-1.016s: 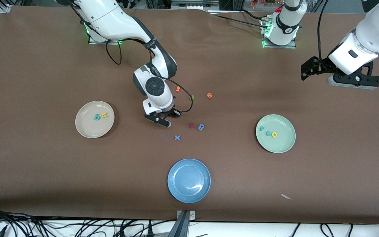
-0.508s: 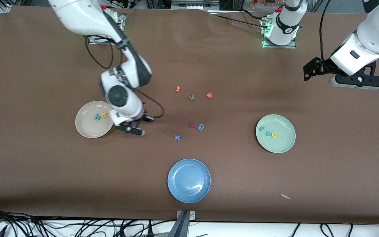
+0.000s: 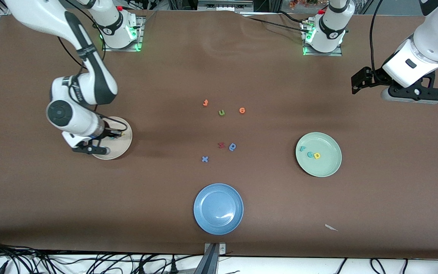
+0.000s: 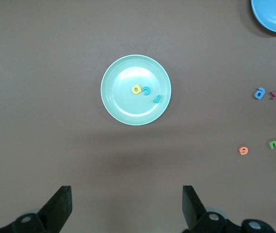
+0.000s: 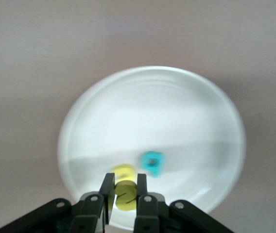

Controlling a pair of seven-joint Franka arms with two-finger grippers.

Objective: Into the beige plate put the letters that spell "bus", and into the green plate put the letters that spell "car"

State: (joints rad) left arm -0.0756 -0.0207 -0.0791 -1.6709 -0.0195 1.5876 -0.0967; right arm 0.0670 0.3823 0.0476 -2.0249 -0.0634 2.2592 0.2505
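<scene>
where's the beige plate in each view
Front view: the beige plate lies toward the right arm's end of the table, partly under the right gripper.
Left wrist view: not in it.
Right wrist view: the plate fills the middle.
Shared landmark: the teal letter in the plate.

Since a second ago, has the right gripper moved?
Yes. The right gripper has swung from the table's middle toward the right arm's end and is now over the beige plate, jaws shut on a yellow letter.
</scene>
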